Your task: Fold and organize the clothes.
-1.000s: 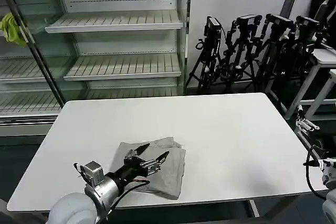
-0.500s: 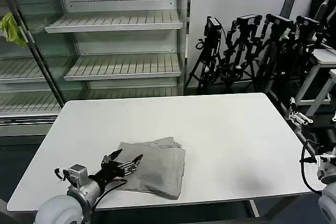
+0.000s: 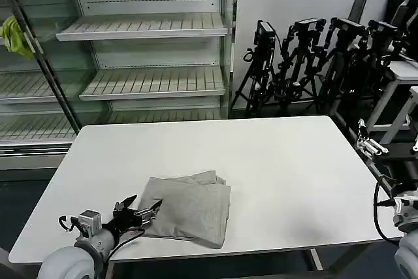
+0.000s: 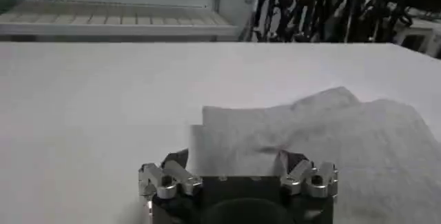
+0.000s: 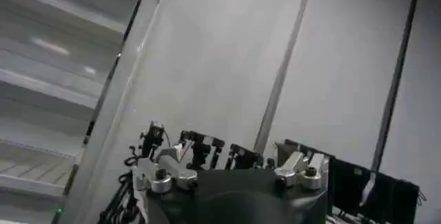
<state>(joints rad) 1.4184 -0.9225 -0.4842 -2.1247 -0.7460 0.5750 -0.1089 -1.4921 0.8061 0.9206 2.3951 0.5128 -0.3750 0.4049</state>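
1. Jaws on the left gripper (image 3: 138, 210) are spread, nothing between them, low over the surface (image 3: 281, 161) just beside the shirt's (image 3: 189, 206) 9 o'clock edge.
2. Shirt: folded grey bundle lying flat near the surface's 7 o'clock edge.
3. Right gripper (image 3: 367, 145) is raised off the surface's 3 o'clock edge; its jaws are spread.

Left end effector (image 3: 138, 211) has withdrawn off the folded shirt (image 3: 189, 207) toward the table's (image 3: 274, 161) near-left edge, fingers spread.
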